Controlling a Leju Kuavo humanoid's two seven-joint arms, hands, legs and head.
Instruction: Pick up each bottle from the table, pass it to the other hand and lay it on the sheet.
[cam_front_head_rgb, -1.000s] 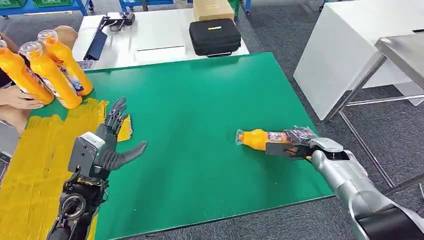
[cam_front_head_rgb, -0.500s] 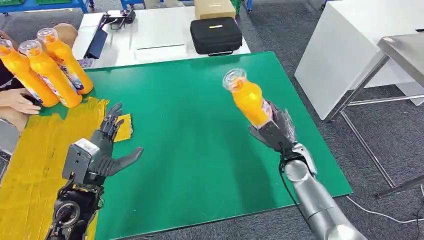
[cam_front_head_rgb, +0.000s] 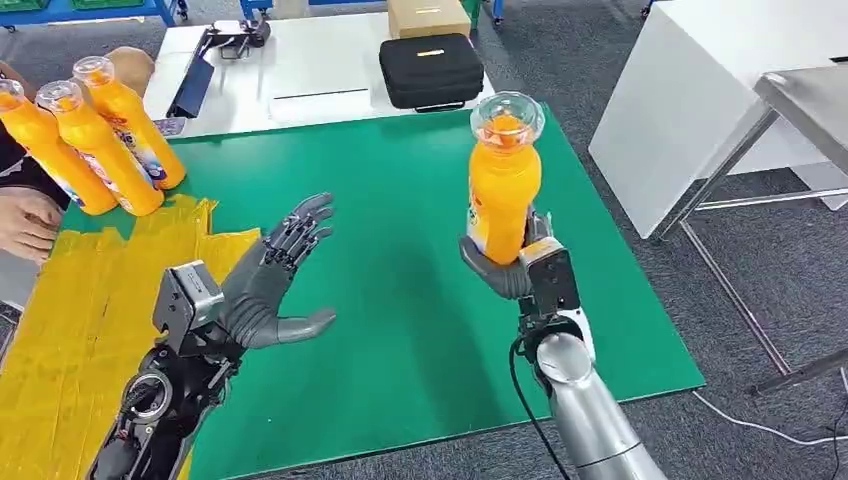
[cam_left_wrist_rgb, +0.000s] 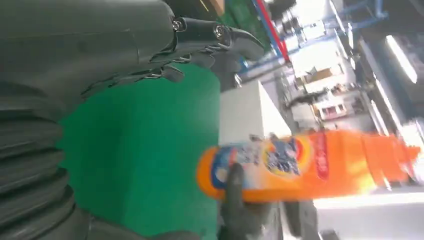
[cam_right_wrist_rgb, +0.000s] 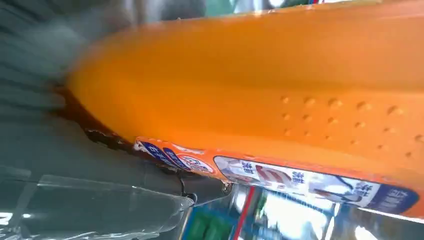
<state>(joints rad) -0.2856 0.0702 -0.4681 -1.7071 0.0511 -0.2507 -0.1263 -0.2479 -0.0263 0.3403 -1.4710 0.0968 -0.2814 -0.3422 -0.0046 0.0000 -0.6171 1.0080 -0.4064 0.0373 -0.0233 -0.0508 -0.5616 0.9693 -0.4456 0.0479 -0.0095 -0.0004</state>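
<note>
My right hand (cam_front_head_rgb: 510, 270) grips an orange bottle (cam_front_head_rgb: 502, 185) by its lower end and holds it upright over the green table (cam_front_head_rgb: 400, 200), clear cap up. The same bottle (cam_left_wrist_rgb: 310, 167) lies across the left wrist view and its orange side (cam_right_wrist_rgb: 260, 85) looms close in the right wrist view. My left hand (cam_front_head_rgb: 275, 280) is raised over the table's left part with fingers spread and palm turned toward the bottle, holding nothing. The yellow sheet (cam_front_head_rgb: 90, 320) covers the table's left edge. Three more orange bottles (cam_front_head_rgb: 95, 140) stand at its far left corner.
A person's hand (cam_front_head_rgb: 25, 220) rests by the standing bottles at the left edge. Behind the green table stands a white table (cam_front_head_rgb: 310, 80) with a black case (cam_front_head_rgb: 430, 70) and a cardboard box (cam_front_head_rgb: 428, 15). A white counter (cam_front_head_rgb: 700, 90) and a metal table (cam_front_head_rgb: 800, 100) stand to the right.
My right hand has lifted the bottle off the table, turned it upright and carried it toward the middle. My left hand has risen and swung inward toward it, fingers still spread.
</note>
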